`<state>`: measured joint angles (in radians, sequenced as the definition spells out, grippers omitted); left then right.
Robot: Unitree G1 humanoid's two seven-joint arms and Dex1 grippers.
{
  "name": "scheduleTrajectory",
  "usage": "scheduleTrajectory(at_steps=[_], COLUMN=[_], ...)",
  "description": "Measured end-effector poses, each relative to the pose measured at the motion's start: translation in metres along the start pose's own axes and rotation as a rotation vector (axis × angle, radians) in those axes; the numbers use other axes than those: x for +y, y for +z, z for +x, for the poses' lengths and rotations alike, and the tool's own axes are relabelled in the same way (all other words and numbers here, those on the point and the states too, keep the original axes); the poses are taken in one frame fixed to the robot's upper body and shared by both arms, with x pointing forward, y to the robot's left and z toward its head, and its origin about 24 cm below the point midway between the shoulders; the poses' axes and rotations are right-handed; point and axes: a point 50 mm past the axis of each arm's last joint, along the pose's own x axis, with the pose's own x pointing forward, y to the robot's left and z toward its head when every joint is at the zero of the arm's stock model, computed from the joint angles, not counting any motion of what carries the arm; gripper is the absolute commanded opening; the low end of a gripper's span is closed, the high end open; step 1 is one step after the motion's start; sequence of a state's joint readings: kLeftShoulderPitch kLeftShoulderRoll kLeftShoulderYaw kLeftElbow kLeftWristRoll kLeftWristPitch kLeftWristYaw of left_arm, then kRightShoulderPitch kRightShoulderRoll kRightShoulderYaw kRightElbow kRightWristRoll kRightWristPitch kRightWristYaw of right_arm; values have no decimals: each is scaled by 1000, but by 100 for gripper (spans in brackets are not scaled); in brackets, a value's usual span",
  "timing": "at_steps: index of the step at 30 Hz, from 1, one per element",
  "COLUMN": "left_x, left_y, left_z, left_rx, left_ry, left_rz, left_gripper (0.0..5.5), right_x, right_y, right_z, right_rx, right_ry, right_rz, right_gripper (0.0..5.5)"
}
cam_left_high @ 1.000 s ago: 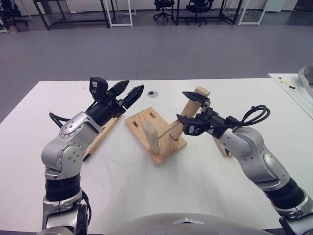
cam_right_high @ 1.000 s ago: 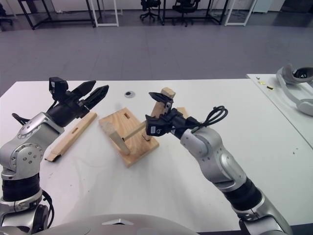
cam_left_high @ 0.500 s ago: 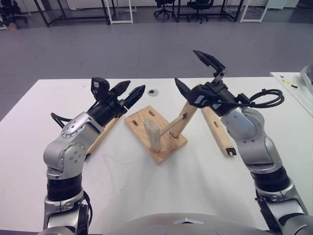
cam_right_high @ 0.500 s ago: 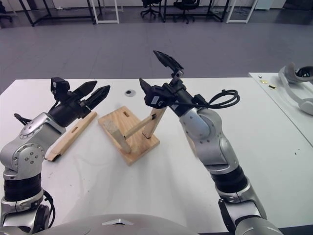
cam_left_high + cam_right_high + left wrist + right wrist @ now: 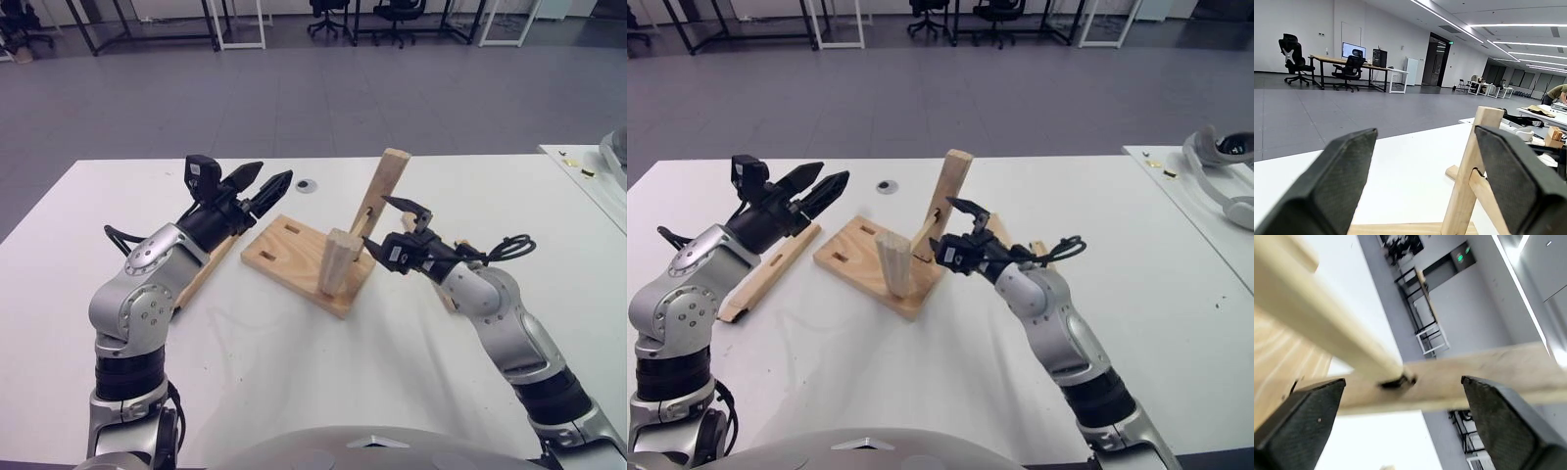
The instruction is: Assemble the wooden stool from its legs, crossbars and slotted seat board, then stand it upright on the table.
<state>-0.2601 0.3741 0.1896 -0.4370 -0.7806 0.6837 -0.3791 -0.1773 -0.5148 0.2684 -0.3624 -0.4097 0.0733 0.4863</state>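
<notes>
Dropped from its raised pose, the right gripper (image 5: 377, 220) now sits low, jaws released beside the tall leg (image 5: 384, 186). That leg still leans at a slant on the slotted seat board (image 5: 284, 257), which has turned near the bench's (image 5: 294, 392) middle. The left gripper (image 5: 274, 172) holds as before, jaws released, above the loose leg (image 5: 201, 279) toward the left edge.

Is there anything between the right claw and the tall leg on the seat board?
Nothing visible does. The right claw is open, close beside the tall leg, and the leg lies across its gap.
</notes>
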Motion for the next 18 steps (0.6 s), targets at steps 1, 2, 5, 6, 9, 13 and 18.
scheduleTrajectory(at_steps=[1,2,5,6,9,13,18], left_x=[-1,-2,-4,-4,-4,-24,-32], left_y=[0,-1,0,0,2,-6,-33], left_z=[1,2,2,3,3,4,-23], left_rx=[-2,-2,-15,-16,-21,30,197], left_ry=[-2,-6,-10,-14,-21,-137,-154], left_rz=[-3,-7,-2,-2,5,-9,-38], left_gripper=[367,367,367,367,367,367,367], right_x=[-2,-4,-6,-4,-25,-94,-134], right_y=[-6,-20,-65,-72,-102,-113,-86], right_z=[0,-3,-21,-26,-29,18,56], right_rx=[2,45,128,104,165,216,49], right_ry=[27,62,252,348,423,42,-155], right_rz=[5,19,110,131,142,160,301], right_gripper=[445,445,445,445,445,445,445])
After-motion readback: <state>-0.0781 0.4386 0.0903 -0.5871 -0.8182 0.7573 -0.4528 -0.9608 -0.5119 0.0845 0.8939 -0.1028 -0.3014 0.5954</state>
